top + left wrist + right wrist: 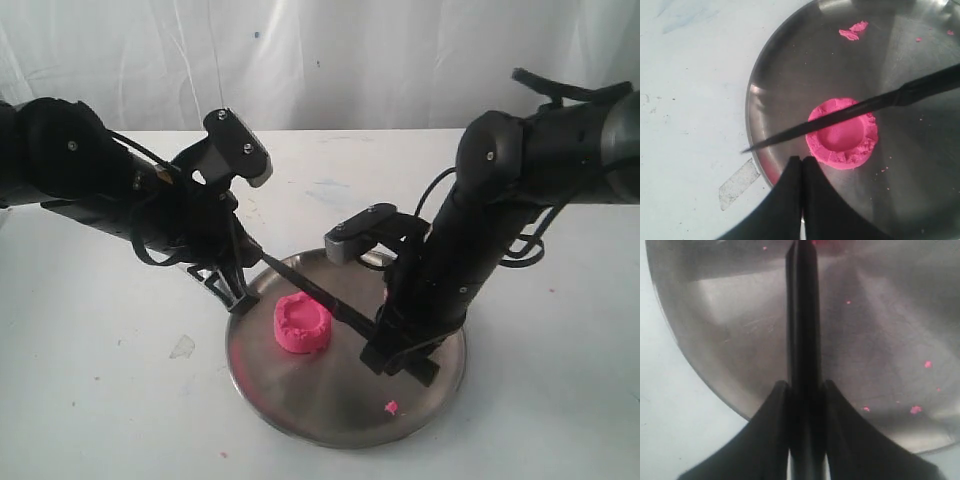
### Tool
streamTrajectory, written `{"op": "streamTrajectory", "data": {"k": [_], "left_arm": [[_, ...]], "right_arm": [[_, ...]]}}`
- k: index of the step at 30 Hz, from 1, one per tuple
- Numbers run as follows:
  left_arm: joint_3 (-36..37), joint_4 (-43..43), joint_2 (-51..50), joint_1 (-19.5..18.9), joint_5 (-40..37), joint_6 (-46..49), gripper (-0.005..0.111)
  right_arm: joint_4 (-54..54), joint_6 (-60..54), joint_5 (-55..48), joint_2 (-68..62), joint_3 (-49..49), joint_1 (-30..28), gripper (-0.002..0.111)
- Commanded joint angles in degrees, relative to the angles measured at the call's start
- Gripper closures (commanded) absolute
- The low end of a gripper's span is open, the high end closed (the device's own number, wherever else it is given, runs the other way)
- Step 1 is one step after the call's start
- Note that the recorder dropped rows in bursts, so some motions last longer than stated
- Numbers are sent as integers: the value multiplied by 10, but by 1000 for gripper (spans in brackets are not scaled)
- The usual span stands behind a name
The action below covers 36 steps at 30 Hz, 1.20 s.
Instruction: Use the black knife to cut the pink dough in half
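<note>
The pink dough (303, 324) (843, 134) is a whole round puck with a dented top, sitting on the steel plate (330, 400). The black knife (318, 294) (850, 111) (802, 315) lies across above the dough's top, its tip past the plate's rim. My right gripper (385, 352) (803, 387) is shut on the knife's handle. My left gripper (240, 303) (802, 160) is shut with nothing in it, its tips at the plate's rim beside the dough.
Small pink crumbs (391, 407) (853, 30) (915, 409) lie scattered on the plate. A strip of clear tape (182, 346) (739, 183) sticks to the white table (100, 400) left of the plate. A white curtain hangs behind.
</note>
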State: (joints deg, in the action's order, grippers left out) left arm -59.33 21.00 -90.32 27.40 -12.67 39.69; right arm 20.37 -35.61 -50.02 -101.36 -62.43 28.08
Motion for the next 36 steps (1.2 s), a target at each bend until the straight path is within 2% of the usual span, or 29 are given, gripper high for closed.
{"op": "streamTrajectory", "data": {"k": [1, 7, 21, 26, 36], "left_arm": [[-2, 4, 5, 1, 0, -3, 107], [-2, 47, -11, 2, 7, -6, 107], [-2, 47, -88, 2, 24, -6, 107], [-2, 47, -90, 2, 46, -6, 107], [-2, 47, -90, 2, 83, -6, 107]], "right_arm": [[-9, 2, -11, -7, -18, 15, 108], [-12, 2, -12, -15, -18, 19, 108], [-34, 7, -24, -35, -18, 19, 108], [-87, 63, -4, -35, -18, 19, 108], [-82, 63, 0, -42, -15, 20, 108]]}}
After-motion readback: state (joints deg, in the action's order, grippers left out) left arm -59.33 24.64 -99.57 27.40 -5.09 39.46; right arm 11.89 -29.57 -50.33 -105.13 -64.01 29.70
